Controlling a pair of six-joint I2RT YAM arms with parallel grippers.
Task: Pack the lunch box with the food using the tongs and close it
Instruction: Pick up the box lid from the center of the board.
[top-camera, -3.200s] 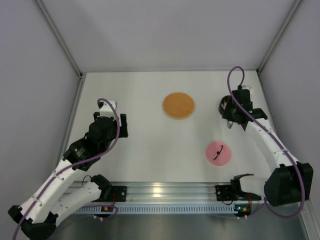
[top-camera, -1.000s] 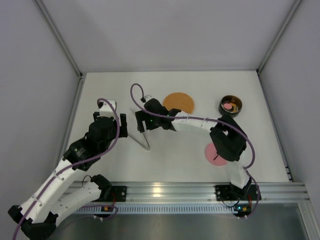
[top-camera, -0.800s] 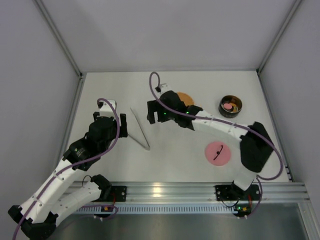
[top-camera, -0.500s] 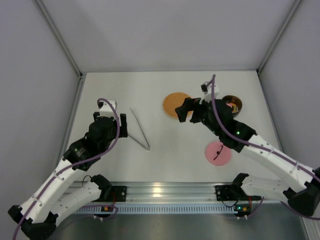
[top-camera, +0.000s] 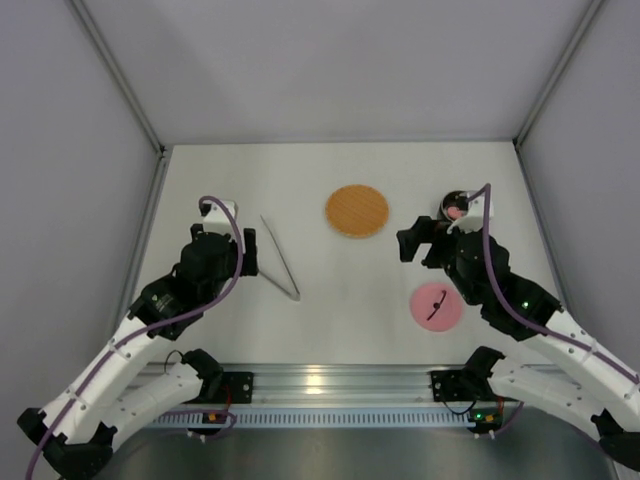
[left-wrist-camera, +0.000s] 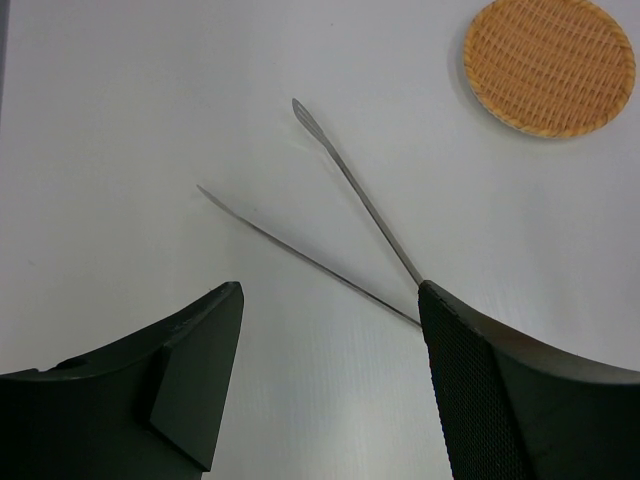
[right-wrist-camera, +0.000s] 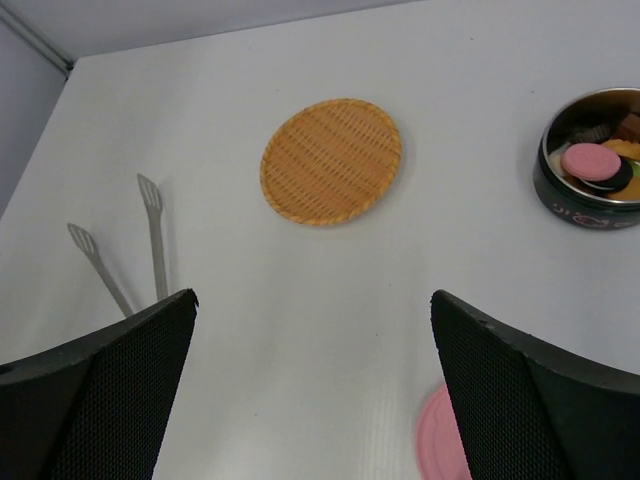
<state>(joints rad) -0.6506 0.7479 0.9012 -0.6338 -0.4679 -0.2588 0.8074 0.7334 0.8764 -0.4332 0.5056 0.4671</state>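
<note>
The lunch box stands upright at the far right of the table, open at the top. The food lies inside it: a pink round piece resting on dark and orange pieces. No loose piece shows on the table, so packing appears complete.

The pink lid lies flat nearer the arm bases, apart from the lunch box. Closing is the step not yet done.

The right tool hangs above the table between lunch box and lid. Its jaws are spread wide with nothing between them, a posture suited to descending on the lid.

The woven mat lies at the far centre.

The tongs lie flat on the table to the left, arms splayed in a narrow V, gripped by neither tool. They are probably not needed for closing.

The left tool hangs just beside the tongs, near their joined end, jaws wide and holding nothing.
</note>
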